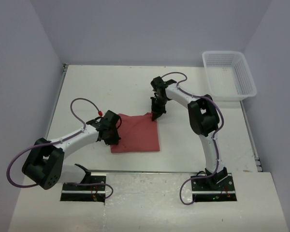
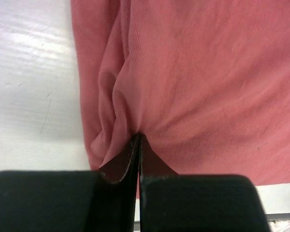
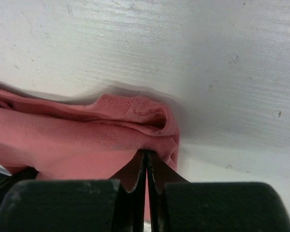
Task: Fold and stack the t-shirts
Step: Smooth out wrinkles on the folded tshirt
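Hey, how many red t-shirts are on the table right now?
1. The red t-shirt lies folded on the table, its left edge pinched by the left hand, its far right corner by the right hand. Another could hide beneath.

Could not see left edge of t-shirt (image 1: 139, 137) beneath left gripper (image 1: 114, 137); could not count folded layers.

Robot lab, white table (image 1: 111, 87), plain walls (image 1: 150, 29)
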